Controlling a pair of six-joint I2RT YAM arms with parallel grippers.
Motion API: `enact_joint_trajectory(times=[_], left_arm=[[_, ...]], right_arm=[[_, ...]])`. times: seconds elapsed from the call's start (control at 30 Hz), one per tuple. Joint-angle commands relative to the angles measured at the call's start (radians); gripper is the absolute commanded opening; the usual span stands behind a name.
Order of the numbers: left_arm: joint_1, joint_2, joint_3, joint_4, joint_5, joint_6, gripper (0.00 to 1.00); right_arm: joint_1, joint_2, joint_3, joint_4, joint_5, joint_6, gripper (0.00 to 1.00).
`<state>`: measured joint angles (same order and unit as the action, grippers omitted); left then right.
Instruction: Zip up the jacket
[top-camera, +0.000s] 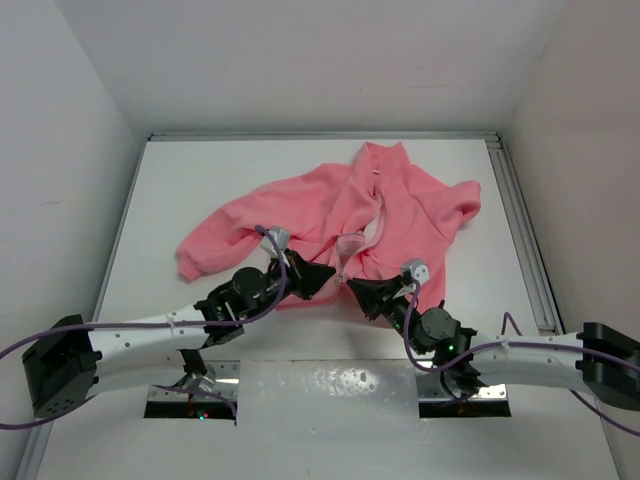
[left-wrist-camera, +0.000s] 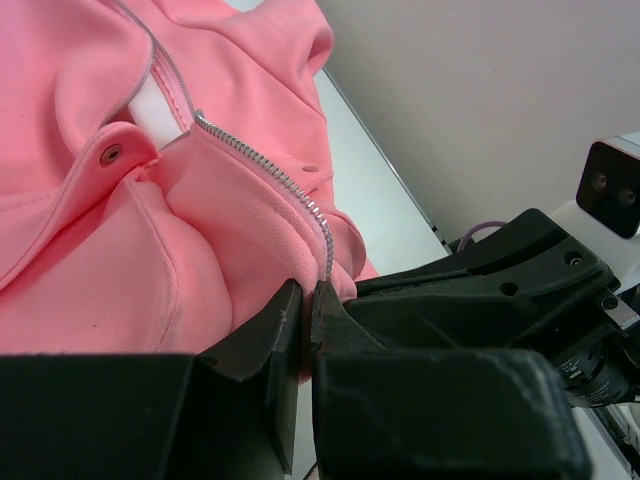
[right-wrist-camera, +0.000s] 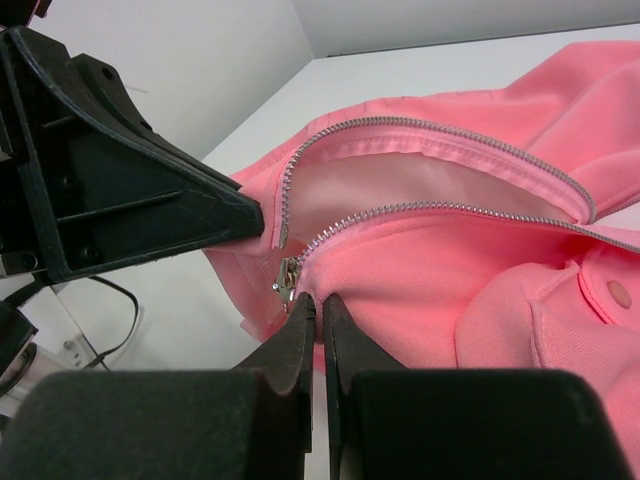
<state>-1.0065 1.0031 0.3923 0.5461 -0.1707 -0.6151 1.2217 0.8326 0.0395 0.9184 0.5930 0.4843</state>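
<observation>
The salmon-pink jacket (top-camera: 400, 200) lies on the white table, collar far and hem toward the arms, its front zipper undone. My left gripper (top-camera: 330, 277) is shut on the hem edge of one front panel, and a row of zipper teeth (left-wrist-camera: 270, 170) runs down into its tips (left-wrist-camera: 308, 300). My right gripper (top-camera: 352, 286) is shut on the hem of the other panel (right-wrist-camera: 320, 305), just below the metal slider (right-wrist-camera: 288, 276). The two tooth rows stand apart, with pale lining (right-wrist-camera: 400, 185) showing between them. The two grippers are almost tip to tip.
One sleeve (top-camera: 210, 245) spreads left across the table and the other bunches at the right (top-camera: 465, 205). A metal rail (top-camera: 520, 220) runs along the table's right side. White walls close in the back and both sides. Pocket snaps (left-wrist-camera: 111, 153) (right-wrist-camera: 617, 292) show on the fleece.
</observation>
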Motion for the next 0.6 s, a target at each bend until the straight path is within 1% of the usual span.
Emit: enact_joint_trajectory(times=[0.0,0.57], left_arm=[[0.008,0.006,-0.001,0.078,0.02,-0.011,0.0],[0.008,0.011,-0.01,0.086,0.0,-0.008,0.0]], right_arm=[[0.006,-0.001,0.014,0.073,0.001,-0.009,0.0],[0.006,-0.004,0.005,0.079,-0.002,-0.004,0.0]])
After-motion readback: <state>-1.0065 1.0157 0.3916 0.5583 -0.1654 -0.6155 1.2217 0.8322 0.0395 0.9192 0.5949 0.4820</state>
